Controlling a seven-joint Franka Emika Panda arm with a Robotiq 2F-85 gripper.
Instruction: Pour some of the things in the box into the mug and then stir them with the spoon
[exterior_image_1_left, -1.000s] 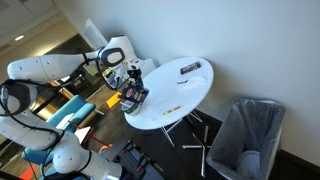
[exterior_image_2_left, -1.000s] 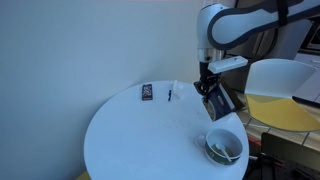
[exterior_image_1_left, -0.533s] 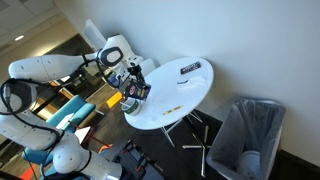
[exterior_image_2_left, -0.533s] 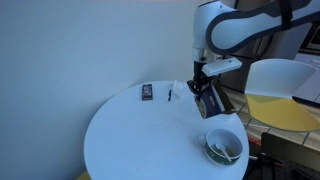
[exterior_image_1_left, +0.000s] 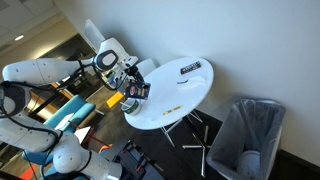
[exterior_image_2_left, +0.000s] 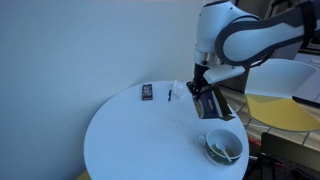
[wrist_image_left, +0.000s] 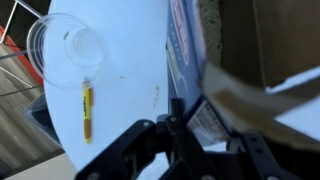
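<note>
One gripper (exterior_image_2_left: 204, 92), fingers pinching one box (exterior_image_2_left: 213, 105), aloft at 11 o'clock from one mug (exterior_image_2_left: 209, 150)

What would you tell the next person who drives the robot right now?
Gripper: shut on the box, which is tilted in the air near the mug.
Mug: stands on the white table near its edge, with what looks like the spoon inside.
Done: box picked up.
Left: pour some into the mug, then stir. I cannot tell if any was poured.
</note>
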